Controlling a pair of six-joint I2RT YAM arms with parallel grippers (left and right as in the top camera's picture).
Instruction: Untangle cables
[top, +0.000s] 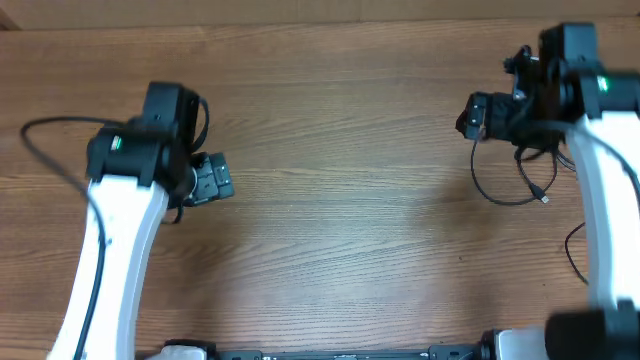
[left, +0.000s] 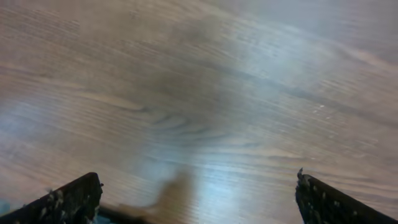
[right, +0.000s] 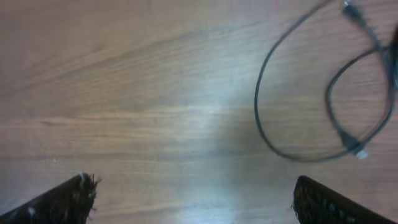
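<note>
- Plainly, the right hand (right: 193, 199) stands spread wide with nothing between its fingers (right: 62, 202); only bare wooden worktop (right: 137, 93) shows under it, so it holds and touches nothing.
- Just ahead of that hand and off to one side lie the cables (right: 267, 118): a thin black cord swung in an open loop, a second strand curling inside it, and small plugs with pale tips at the ends. In the overhead view the same loose loop (top: 510, 185) lies beside the right hand, with another strand trailing past the arm.
- The cords lie slack and spread out, not knotted tight, which I judge is how they would rest once let go: a hand parted this wide beside them suits a release or a fresh approach.
- Far across the worktop, the left hand (left: 196, 196) is likewise opened wide and empty, its fingers (left: 68, 199) framing bare wood. No task cable is visible in its wrist view; it is well apart from the loop.
</note>
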